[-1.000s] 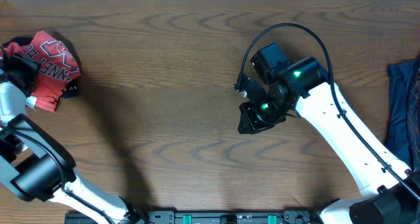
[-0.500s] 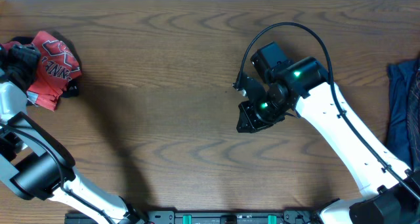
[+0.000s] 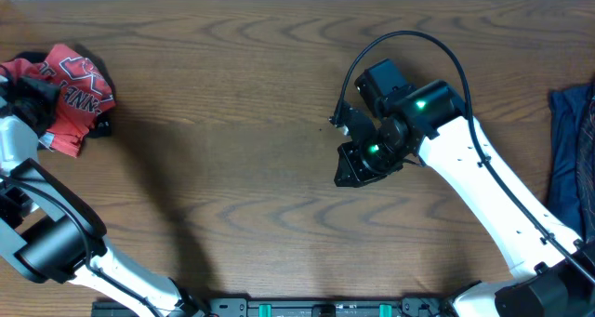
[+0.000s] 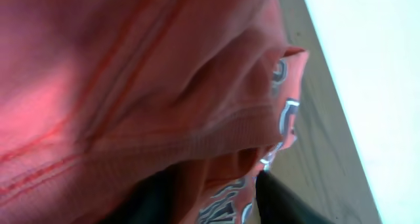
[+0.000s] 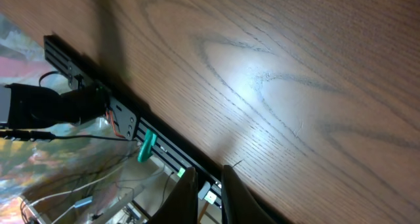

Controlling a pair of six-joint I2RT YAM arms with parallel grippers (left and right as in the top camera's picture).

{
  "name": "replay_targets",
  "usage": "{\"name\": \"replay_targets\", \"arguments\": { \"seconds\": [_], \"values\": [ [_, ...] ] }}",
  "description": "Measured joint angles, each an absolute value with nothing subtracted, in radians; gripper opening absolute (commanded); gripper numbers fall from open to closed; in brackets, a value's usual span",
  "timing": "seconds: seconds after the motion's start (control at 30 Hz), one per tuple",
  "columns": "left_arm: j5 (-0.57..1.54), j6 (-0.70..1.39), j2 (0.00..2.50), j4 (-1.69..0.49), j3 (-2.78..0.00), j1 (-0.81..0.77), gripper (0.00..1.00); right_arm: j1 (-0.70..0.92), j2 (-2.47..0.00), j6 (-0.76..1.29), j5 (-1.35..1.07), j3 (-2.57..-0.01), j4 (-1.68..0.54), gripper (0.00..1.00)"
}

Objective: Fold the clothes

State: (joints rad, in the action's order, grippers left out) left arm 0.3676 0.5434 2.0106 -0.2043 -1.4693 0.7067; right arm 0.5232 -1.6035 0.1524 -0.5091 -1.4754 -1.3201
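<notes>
The left gripper [image 3: 31,96] is pressing into the crumpled coral-red T-shirt [image 4: 164,86], whose fabric is bunching between its two dark fingers [image 4: 282,201] and filling the space ahead of them; I cannot tell whether the jaws are clamping it. The right gripper [image 5: 209,191] is hovering over the wooden table [image 3: 232,168] with its jaws drawn almost together, well apart from the T-shirt and from the dark blue garment [image 3: 567,150].
</notes>
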Motion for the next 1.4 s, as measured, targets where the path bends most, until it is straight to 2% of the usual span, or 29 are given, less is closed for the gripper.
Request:
{"name": "replay_targets", "arguments": {
  "seconds": [0.1, 0.17, 0.23, 0.87, 1.13, 1.4],
  "values": [
    [0.348, 0.53, 2.011, -0.227, -1.469, 0.709, 0.25, 0.523, -1.604, 0.152, -0.51, -1.475, -1.32, 0.1],
    [0.337, 0.53, 2.011, -0.237, -1.469, 0.715, 0.11, 0.523, -1.604, 0.152, -0.515, -1.475, -1.32, 0.09],
    [0.331, 0.525, 2.011, -0.251, -1.469, 0.726, 0.06, 0.523, -1.604, 0.152, -0.525, -1.475, -1.32, 0.09],
    [0.471, 0.527, 2.011, -0.329, -1.469, 0.861, 0.06, 0.523, -1.604, 0.152, -0.543, -1.475, -1.318, 0.1],
    [0.57, 0.516, 1.982, -0.333, -1.469, 0.86, 0.06, 0.523, -1.604, 0.152, -0.543, -1.475, -1.287, 0.1],
    [0.63, 0.514, 1.811, -0.282, -1.469, 0.801, 0.06, 0.523, -1.604, 0.152, -0.543, -1.475, -1.285, 0.08]
  ]
}}
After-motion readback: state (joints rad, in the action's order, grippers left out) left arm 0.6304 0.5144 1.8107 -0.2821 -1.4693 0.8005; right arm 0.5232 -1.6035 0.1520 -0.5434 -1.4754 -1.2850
